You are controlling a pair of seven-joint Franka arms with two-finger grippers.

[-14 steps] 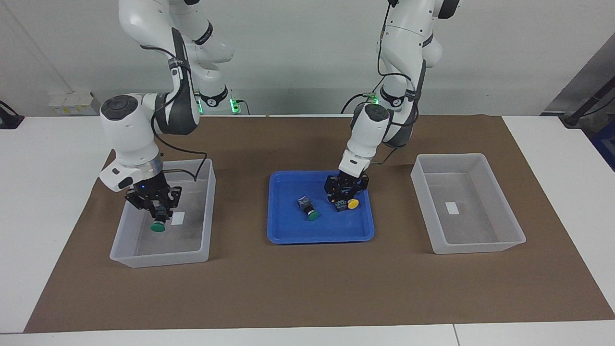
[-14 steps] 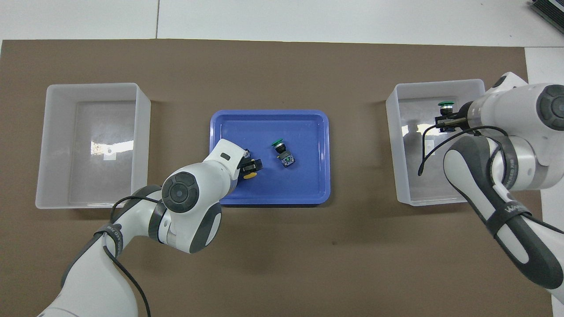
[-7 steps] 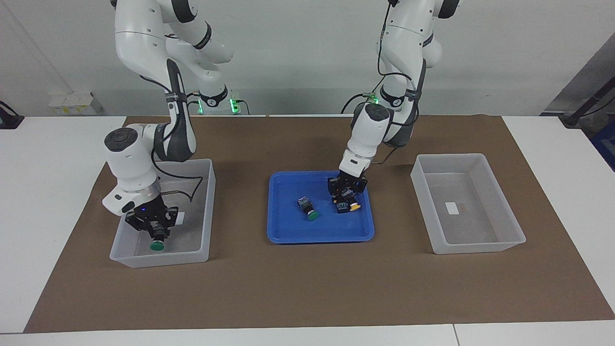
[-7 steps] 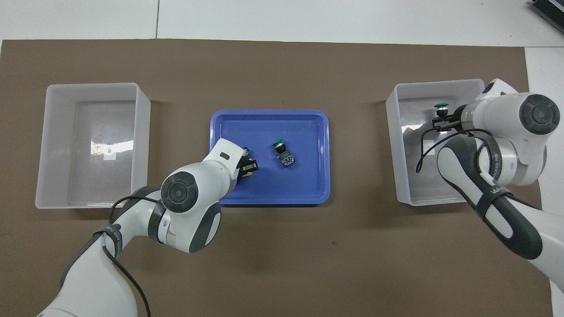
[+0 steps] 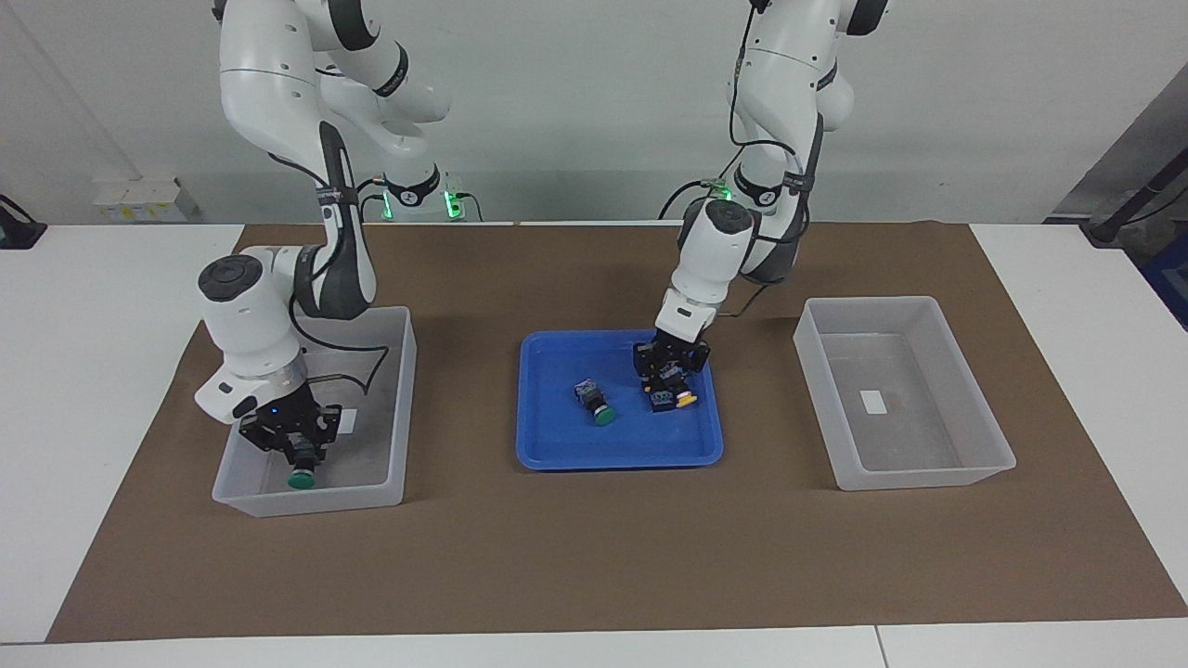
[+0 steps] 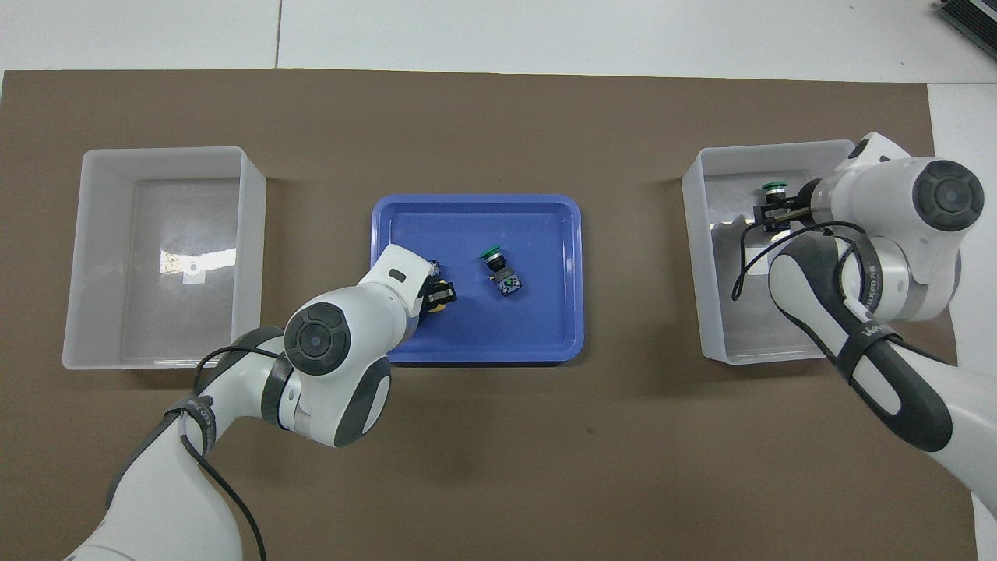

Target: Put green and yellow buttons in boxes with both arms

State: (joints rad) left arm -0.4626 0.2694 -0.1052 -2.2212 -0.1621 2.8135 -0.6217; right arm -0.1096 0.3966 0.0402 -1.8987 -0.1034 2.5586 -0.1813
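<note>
My left claw (image 5: 670,378) is down in the blue tray (image 5: 531,408), at the end toward the left arm. As far as I can make out, it is closed narrow on the dark body of the yellow button (image 5: 684,399), whose cap pokes out just below the fingertips. The loose green button (image 5: 598,405) lies on its side in the middle of the same tray, near my grip but apart from it.

The step here, I judge, is lifting the yellow button. I should rise straight up so the body does not twist between the pads, and clear the tray rim before I swing toward the empty box (image 5: 970,394) at the left arm's end of the table. The grip sits on one end of a blocky part, so a slow start guards against it pivoting out.

My right claw (image 5: 293,445) hangs low inside the other box (image 5: 406,390), with the boxed green button (image 5: 300,479) directly beneath it, cap toward the far wall. Whether it grips that button I cannot tell. A release should happen low, then a vertical exit past the wall.
</note>
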